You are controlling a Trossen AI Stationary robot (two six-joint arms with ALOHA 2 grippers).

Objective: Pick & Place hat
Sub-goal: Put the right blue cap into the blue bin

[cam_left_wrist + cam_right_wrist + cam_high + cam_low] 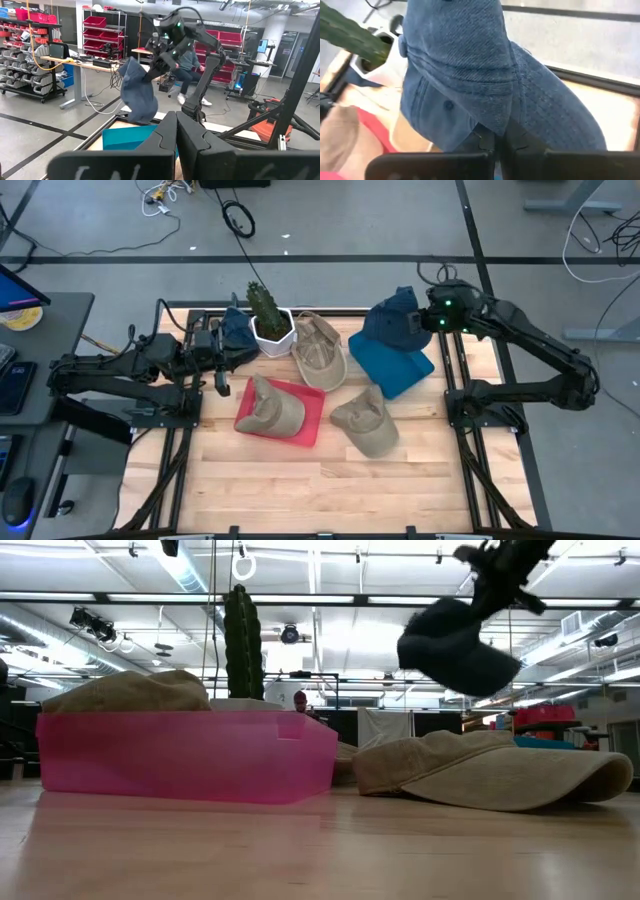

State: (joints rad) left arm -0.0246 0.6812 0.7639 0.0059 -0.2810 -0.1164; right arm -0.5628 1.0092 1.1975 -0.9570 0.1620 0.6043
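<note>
A dark blue denim hat [393,318] hangs in the air over the far end of a blue bin [395,365], with my right gripper [425,320] shut on it. In the low view the blue hat [455,648] hangs high above a tan hat [490,770] that lies on the table. A pink bin [312,418] holds another tan hat [268,408]. My left gripper [176,131] is shut on nothing, held level at the table's left side [225,360]. My right gripper pinches a fold of the blue hat's cloth [496,127] between its two fingers. The fingers come slanting down from the table's right side. The hat hangs slack below them [139,95], lifted clear of the bin and the table.
A cactus in a white pot [270,325] stands at the far middle. A third tan hat [320,352] lies beside it. A dark blue cloth thing [237,332] sits left of the pot. Bare wood fills the near half.
</note>
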